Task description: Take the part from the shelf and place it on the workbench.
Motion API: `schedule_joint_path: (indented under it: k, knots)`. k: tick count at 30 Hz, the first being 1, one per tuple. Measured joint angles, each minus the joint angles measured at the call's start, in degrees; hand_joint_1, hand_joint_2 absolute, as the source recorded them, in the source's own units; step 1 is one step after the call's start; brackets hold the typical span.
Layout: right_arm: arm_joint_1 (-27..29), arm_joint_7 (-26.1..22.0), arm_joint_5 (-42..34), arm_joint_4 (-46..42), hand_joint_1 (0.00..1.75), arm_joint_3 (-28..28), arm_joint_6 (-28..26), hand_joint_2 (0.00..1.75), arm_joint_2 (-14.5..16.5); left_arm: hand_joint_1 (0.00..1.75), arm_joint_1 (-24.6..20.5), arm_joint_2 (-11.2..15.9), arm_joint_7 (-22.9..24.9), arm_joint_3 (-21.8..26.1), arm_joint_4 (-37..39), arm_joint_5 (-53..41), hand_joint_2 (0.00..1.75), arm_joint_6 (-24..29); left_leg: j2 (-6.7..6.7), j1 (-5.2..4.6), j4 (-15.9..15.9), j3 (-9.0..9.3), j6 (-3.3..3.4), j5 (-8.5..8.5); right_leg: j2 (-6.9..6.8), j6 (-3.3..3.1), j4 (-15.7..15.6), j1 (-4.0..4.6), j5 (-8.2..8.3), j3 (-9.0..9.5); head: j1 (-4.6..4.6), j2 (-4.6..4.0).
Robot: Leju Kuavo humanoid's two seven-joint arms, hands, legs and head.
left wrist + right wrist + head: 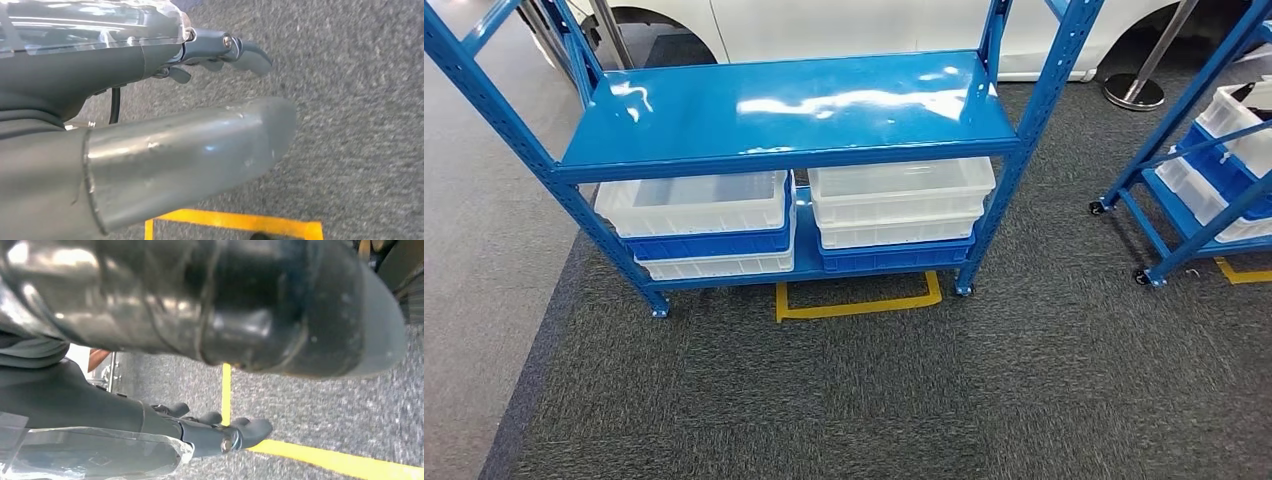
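Wrist views show left hand, right hand, seemingly empty.

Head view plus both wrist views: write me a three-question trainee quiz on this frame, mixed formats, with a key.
1. True or false: the blue shelf's top deck is bare.
2. What lies on the carpet under the shelf? A) yellow tape outline B) red cone C) cardboard box
3. Fill in: the left hand and right hand hang above the ____, holding nothing.

Key: 1 true; 2 A; 3 carpet.
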Motion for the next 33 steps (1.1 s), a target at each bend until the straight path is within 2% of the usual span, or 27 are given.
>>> schedule_joint_path:
  k: [1,2,3,4,5,6,7,8,9,10,12,13,14,16,17,19,20,21,22,23,24,26,27,28,29,32,33]
  knots:
    - [-0.1,0.01,0.0,0.0,0.0,-0.01,0.01,0.0,0.04,0.0,0.11,-0.02,-0.08,-0.01,0.0,-0.06,0.0,0.01,0.25,0.1,0.1,-0.12,-0.32,-0.06,-0.61,-0.37,-0.18,0.01,0.12,0.07,0.01,0.0]
    - [-0.13,0.01,-0.02,0.0,0.0,-0.04,0.01,0.0,0.07,0.0,0.19,-0.04,-0.16,-0.01,0.0,-0.16,0.0,0.02,1.38,0.11,0.74,-0.44,-0.59,-0.53,-1.24,-0.82,-0.42,0.0,0.23,0.18,-0.03,0.0]
    - [-0.12,0.01,-0.05,0.0,0.0,-0.08,0.02,0.0,0.11,0.0,0.2,-0.05,-0.25,-0.02,0.0,-0.28,0.0,0.08,2.91,0.08,2.35,-1.22,-0.84,-1.62,-1.97,-1.2,-0.66,-0.05,0.34,0.26,-0.07,0.0]
    - [-0.04,0.01,-0.09,0.01,0.0,-0.14,0.07,0.0,0.14,0.0,0.1,-0.08,-0.32,-0.02,0.0,-0.47,0.0,0.16,4.69,0.06,5.09,-2.44,-1.02,-3.27,-2.73,-1.48,-0.78,-0.01,0.37,0.3,-0.11,0.0]
    - [0.06,-0.01,-0.14,0.01,0.0,-0.24,0.13,0.0,0.14,0.0,-0.04,-0.09,-0.36,-0.03,0.0,-0.63,0.0,0.27,5.87,0.02,8.64,-4.13,-1.2,-5.17,-3.46,-1.67,-0.82,0.11,0.33,0.28,-0.15,0.0]
    - [0.14,-0.01,-0.17,0.01,0.0,-0.34,0.22,0.0,0.13,0.0,-0.15,-0.14,-0.37,-0.06,0.0,-0.8,0.0,0.47,6.26,0.04,12.38,-5.92,-1.34,-6.81,-4.28,-1.76,-0.81,0.21,0.28,0.26,-0.15,0.0]
    - [0.2,-0.02,-0.22,0.01,0.0,-0.45,0.31,0.0,0.12,0.0,-0.18,-0.22,-0.37,-0.09,0.0,-1.0,0.0,0.68,6.35,0.06,15.07,-7.18,-1.4,-7.65,-5.05,-1.81,-0.8,0.31,0.22,0.26,-0.15,0.0]
    - [0.21,-0.02,-0.27,0.01,0.0,-0.54,0.39,0.0,0.09,0.0,-0.12,-0.32,-0.34,-0.11,0.0,-1.14,0.0,0.91,6.39,0.06,15.89,-7.53,-1.37,-7.41,-5.78,-1.84,-0.8,0.39,0.15,0.29,-0.15,0.0]
    - [0.19,-0.02,-0.32,0.01,0.0,-0.62,0.51,0.0,0.06,0.0,-0.05,-0.43,-0.31,-0.13,0.0,-1.26,0.0,1.14,6.51,0.03,14.52,-6.77,-1.23,-6.15,-6.46,-1.82,-0.79,0.47,0.07,0.38,-0.16,0.0]
    - [0.17,-0.02,-0.37,0.0,0.0,-0.69,0.66,0.0,0.03,0.0,-0.01,-0.51,-0.26,-0.14,0.0,-1.33,0.0,1.3,6.98,-0.02,10.99,-4.91,-0.96,-4.14,-7.08,-1.75,-0.79,0.56,-0.03,0.54,-0.16,0.0]
    - [0.16,-0.07,-0.43,0.0,0.0,-0.86,0.92,0.0,0.0,0.0,-0.12,-0.63,-0.21,-0.16,0.0,-1.36,0.0,1.52,9.28,-0.41,3.15,-0.84,-0.12,-1.26,-8.23,-1.47,-0.86,0.78,-0.25,0.88,-0.14,0.0]
    - [0.16,-0.16,-0.48,0.0,0.0,-0.93,0.93,0.0,-0.02,0.0,-0.23,-0.72,-0.24,-0.19,0.0,-1.36,0.0,1.57,10.13,-0.65,0.82,0.34,0.29,-0.66,-8.7,-1.23,-0.91,0.88,-0.32,1.02,-0.14,0.0]
    - [0.15,-0.33,-0.57,0.0,0.0,-1.01,0.87,0.0,-0.05,0.0,-0.28,-0.8,-0.31,-0.2,0.0,-1.36,0.0,1.6,10.58,-0.86,-0.05,0.66,0.62,-0.68,-9.08,-0.96,-1.0,0.93,-0.34,1.13,-0.12,0.0]
    - [-0.01,-0.81,-0.89,-0.01,0.0,-1.19,0.5,0.0,-0.1,0.0,-0.19,-0.96,-0.5,-0.22,0.0,-1.32,0.0,1.58,9.71,-0.9,-0.41,0.63,1.15,-0.38,-9.69,-0.32,-1.24,1.0,-0.34,1.46,-0.13,0.0]
    - [-0.06,-1.01,-1.04,-0.02,0.0,-1.31,0.27,0.0,-0.15,0.0,-0.09,-1.09,-0.62,-0.21,0.0,-1.28,0.0,1.56,9.35,-0.74,-0.82,0.81,1.45,-0.16,-9.24,0.01,-0.98,0.98,-0.71,1.54,-0.09,0.0]
    - [0.01,-1.29,-1.2,-0.05,0.0,-1.61,-0.03,0.0,-0.26,0.0,-0.13,-1.4,-0.85,-0.21,0.0,-1.21,0.0,1.51,8.7,-0.36,-1.6,1.23,2.16,0.39,-6.64,0.52,2.54,0.9,-3.2,0.18,-0.02,0.0]
    - [0.13,-1.34,-1.22,-0.07,0.0,-1.76,-0.07,0.0,-0.36,0.0,-0.21,-1.58,-0.93,-0.21,0.0,-1.19,0.0,1.48,8.47,-0.31,-1.7,1.21,2.36,0.53,-4.98,0.65,6.08,0.74,-5.14,-1.47,0.02,0.0]
    - [0.24,-1.39,-1.24,-0.07,0.0,-1.91,-0.07,0.0,-0.44,0.0,-0.29,-1.68,-0.98,-0.22,0.0,-1.19,0.0,1.44,8.18,-0.32,-1.68,1.11,2.5,0.58,-3.95,0.73,10.06,0.69,-6.94,-3.47,0.01,0.0]
    - [0.3,-1.4,-1.25,-0.07,0.0,-2.04,-0.07,0.0,-0.51,0.0,-0.32,-1.76,-1.01,-0.22,0.0,-1.19,0.0,1.4,7.83,-0.36,-1.64,1.07,2.53,0.51,-3.49,0.8,13.33,0.65,-7.94,-5.22,0.01,0.0]
    - [0.36,-1.4,-1.26,-0.07,0.0,-2.14,-0.07,0.0,-0.57,0.0,-0.31,-1.84,-1.01,-0.22,0.0,-1.19,0.0,1.37,7.49,-0.4,-1.58,1.12,2.54,0.4,-3.35,0.84,14.77,0.64,-7.74,-6.13,0.0,0.0]
    - [0.43,-1.41,-1.29,-0.07,0.0,-2.22,-0.08,0.0,-0.62,0.0,-0.29,-1.89,-1.01,-0.21,0.0,-1.19,0.0,1.32,7.13,-0.41,-1.48,1.23,2.54,0.24,-3.33,0.83,13.98,0.62,-6.36,-5.98,-0.01,0.0]
    - [0.57,-1.42,-1.37,-0.07,0.0,-2.34,-0.14,0.0,-0.71,0.0,-0.27,-2.04,-1.03,-0.21,0.0,-1.19,0.0,1.21,6.52,-0.41,-1.17,1.5,2.34,-0.25,-3.28,0.58,6.76,0.56,-1.78,-2.95,0.01,0.0]
    - [0.61,-1.42,-1.42,-0.07,0.0,-2.39,-0.19,0.0,-0.75,0.0,-0.28,-2.11,-1.04,-0.21,0.0,-1.19,0.0,1.17,6.33,-0.54,-0.88,1.52,2.1,-0.57,-3.21,0.38,3.08,0.6,-0.28,-1.33,0.01,0.0]
    - [0.6,-1.42,-1.45,-0.07,0.0,-2.43,-0.25,0.0,-0.78,0.0,-0.28,-2.18,-1.06,-0.22,0.0,-1.19,0.0,1.17,6.19,-0.62,-0.67,1.47,1.8,-0.83,-3.16,0.15,0.54,0.64,0.5,-0.23,-0.01,0.0]
    - [0.56,-1.41,-1.48,-0.07,0.0,-2.46,-0.31,0.0,-0.8,0.0,-0.27,-2.23,-1.07,-0.22,0.0,-1.19,0.0,1.17,6.13,-0.7,-0.53,1.38,1.49,-1.04,-3.12,-0.09,-0.57,0.72,0.51,0.21,-0.02,0.0]
    - [0.43,-1.38,-1.61,-0.07,0.0,-2.67,-0.46,0.0,-0.8,0.0,-0.31,-2.32,-1.05,-0.22,0.0,-1.21,0.0,1.21,6.07,-0.68,-0.19,1.63,0.53,-1.63,-3.16,-0.89,-0.98,0.7,0.19,0.6,-0.02,0.0]
    - [0.45,-1.36,-1.65,-0.07,0.0,-2.76,-0.49,0.0,-0.8,0.0,-0.32,-2.41,-1.04,-0.22,0.0,-1.23,0.0,1.22,6.14,-0.63,0.88,1.35,0.21,-2.31,-3.24,-1.23,-1.19,0.57,0.14,0.92,-0.04,0.0]
